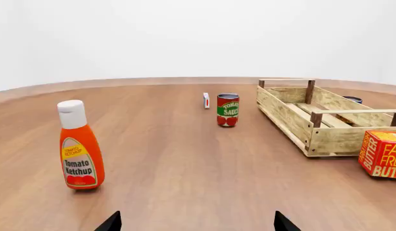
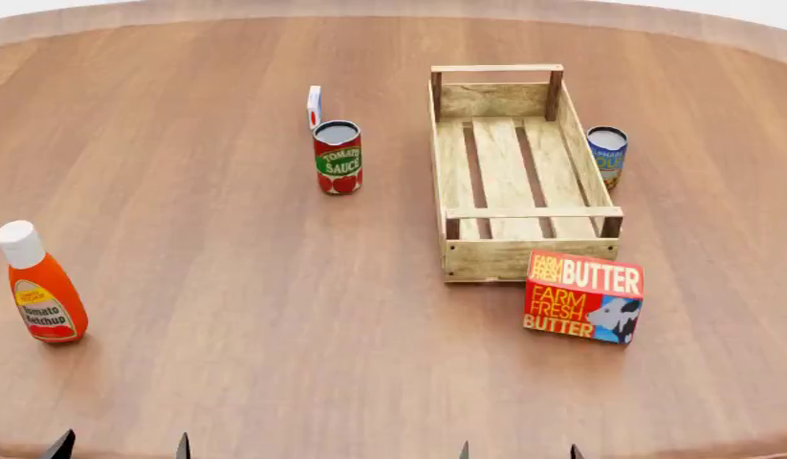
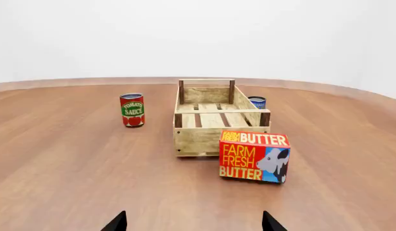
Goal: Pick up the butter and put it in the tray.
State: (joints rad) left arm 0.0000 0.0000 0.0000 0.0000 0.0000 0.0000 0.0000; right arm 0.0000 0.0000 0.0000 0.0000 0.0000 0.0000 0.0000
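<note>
Nearest the head camera: two pairs of dark fingertips at the near table edge, left gripper (image 2: 119,446) and right gripper (image 2: 517,450), each spread wide and holding nothing. Same in both wrist views: tips apart, bare table (image 2: 240,287) between.

Butter (image 2: 584,296) upright on the table, just beside the near right corner of the tray (image 2: 452,182), apparently just short of touching, lettered face toward the robot. Nothing inside the tray. Blue can (image 2: 607,153) close to the tray's far right side; sauce can (image 2: 338,157) and a small white carton (image 2: 314,105) to its left; ketchup (image 2: 41,284) well apart, far left.

Judged stage: very start, reach not yet begun. Right gripper better placed, butter nearly straight ahead of it. Next move: advance and lower over the butter, jaws wide enough to span the carton, then close, lift clear of the tray's end rail, carry over the slats, release. Risk: nudging carton against tray on approach.
</note>
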